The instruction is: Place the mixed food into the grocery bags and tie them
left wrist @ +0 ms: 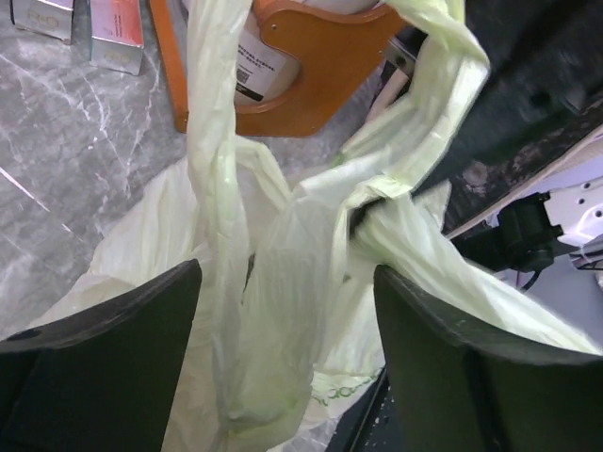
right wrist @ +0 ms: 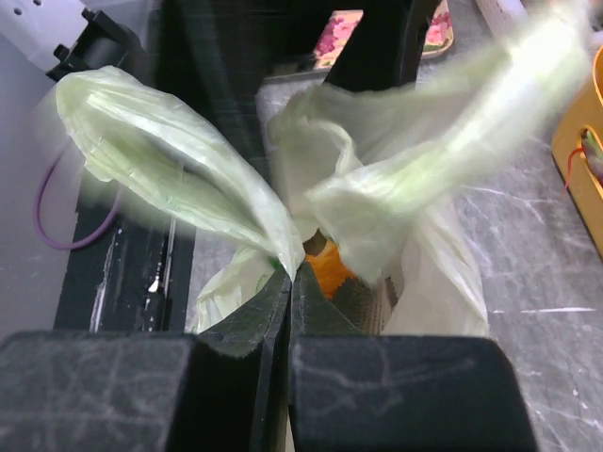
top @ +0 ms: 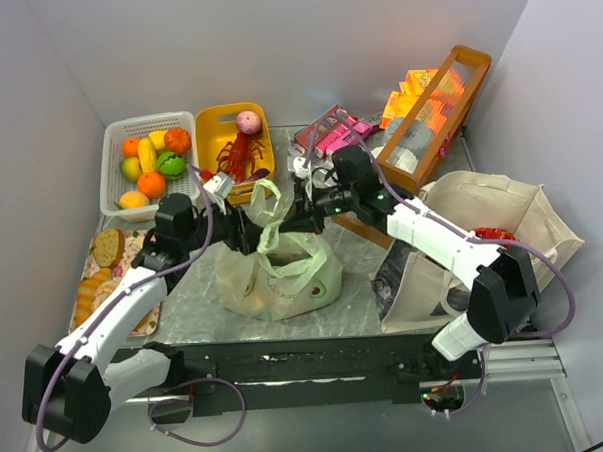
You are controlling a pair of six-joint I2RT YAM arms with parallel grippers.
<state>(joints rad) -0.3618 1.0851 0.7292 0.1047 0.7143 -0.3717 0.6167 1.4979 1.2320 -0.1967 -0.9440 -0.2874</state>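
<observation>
The gray table [top: 185, 301] holds two bags. The big tan tote [top: 501, 212] lies well off to the right. The green bag [top: 284, 282] sits in the middle, right in front of both arms. That small bag is the one being worked on. Its two handles [top: 265, 203] stand up from its top, between the two claws, so both claws are about as near to it. The handles look twisted across each other, like the start of a knot. The left claw [left wrist: 287, 273] is wide open and grips nothing. One long handle [left wrist: 212, 188] hangs straight up and down in the gap between its fingers, so I think that claw only needs to close to catch it. The right claw [right wrist: 288, 278] is pinched shut on the other handle, with its tips right over the bag's mouth. Down inside there is one orange thing [right wrist: 332, 275], maybe food. Now the count: two arms, two bags, two handles. There is one tall wooden crate [top: 446, 100], one white basket [top: 112, 134] of toy fruit and one yellow basket [top: 209, 125] with one red lobster [top: 240, 154]. One flowery tray [top: 132, 248] holds bread. The fruit is too small to count well.
</observation>
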